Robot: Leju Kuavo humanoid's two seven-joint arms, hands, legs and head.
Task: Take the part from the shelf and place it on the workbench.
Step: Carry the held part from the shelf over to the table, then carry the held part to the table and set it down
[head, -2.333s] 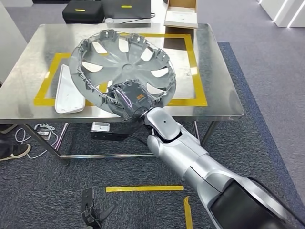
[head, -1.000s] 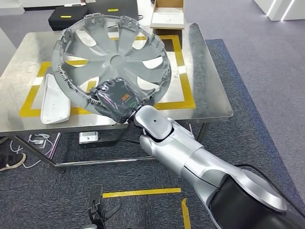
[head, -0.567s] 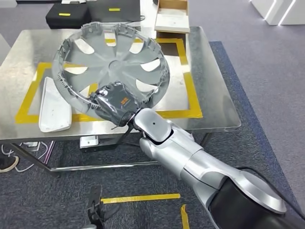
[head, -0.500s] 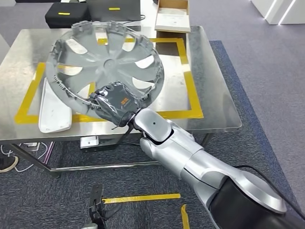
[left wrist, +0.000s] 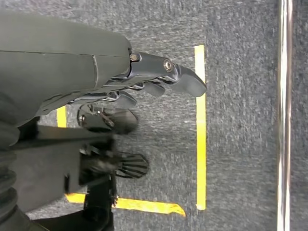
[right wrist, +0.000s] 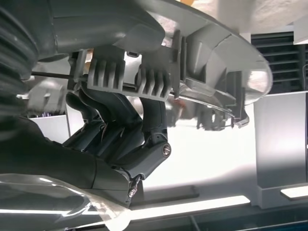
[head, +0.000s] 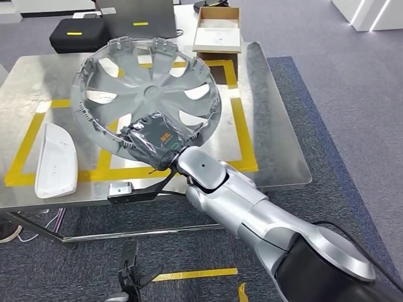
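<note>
R hand (head: 151,139) clamps near rim of your hubcap (head: 145,91) | hubcap held tilted over steel surface (head: 280,157), above yellow tape frame (head: 245,132) | L hand (left wrist: 160,79) hangs over carpet, fingers apart, nothing in it | white tray (head: 56,160) sits on surface, left of hubcap

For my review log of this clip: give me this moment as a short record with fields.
held part: grey wheel cover, rim gripped by right hand
part position: tilted, above the workbench, inside side up
left hand: holds nothing, hanging over the carpet
also on bench: white part at its left, yellow tape frame
placement: not yet done
</note>
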